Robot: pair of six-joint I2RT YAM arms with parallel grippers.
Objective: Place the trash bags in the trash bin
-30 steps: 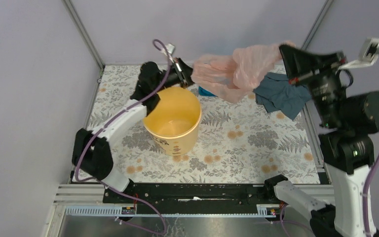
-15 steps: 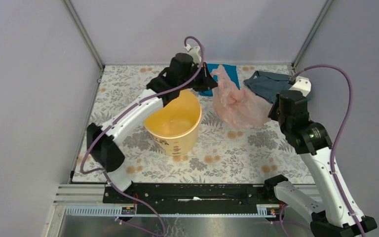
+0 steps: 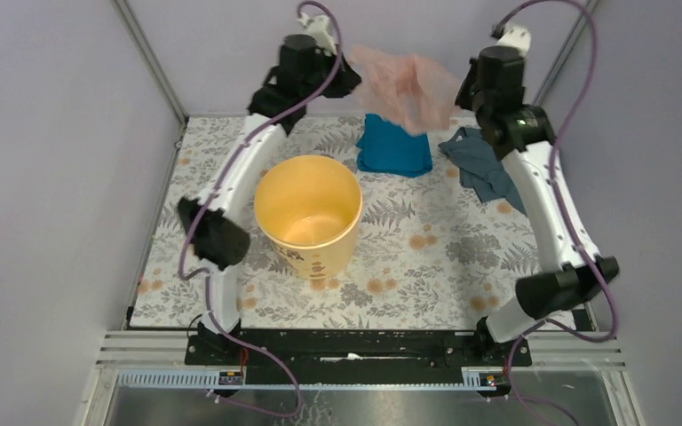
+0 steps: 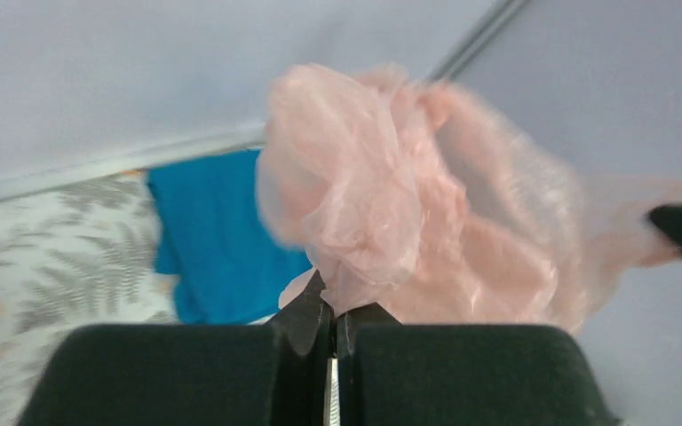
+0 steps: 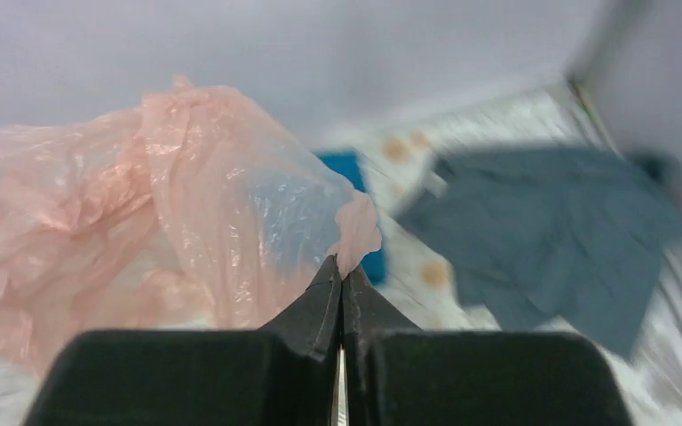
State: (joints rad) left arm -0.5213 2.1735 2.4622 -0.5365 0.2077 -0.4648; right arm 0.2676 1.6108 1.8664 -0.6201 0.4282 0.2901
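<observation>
The pale-pink trash bag (image 3: 404, 84) hangs stretched high in the air at the back, between both grippers. My left gripper (image 3: 348, 78) is shut on its left edge; the bag bunches above the closed tips in the left wrist view (image 4: 391, 204). My right gripper (image 3: 460, 93) is shut on its right edge, with a small tab of film (image 5: 355, 232) pinched between the tips. The yellow-orange trash bin (image 3: 308, 213) stands upright and empty on the mat, below and in front of the bag, left of centre.
A bright blue cloth (image 3: 393, 146) lies at the back centre under the bag. A grey-blue cloth (image 3: 484, 164) lies at the back right. Metal frame posts (image 3: 149, 60) and grey walls close in the back and sides of the floral mat (image 3: 426, 257).
The right arm has come down, and both arms have swung to the back. The bag is still held by both grippers.
</observation>
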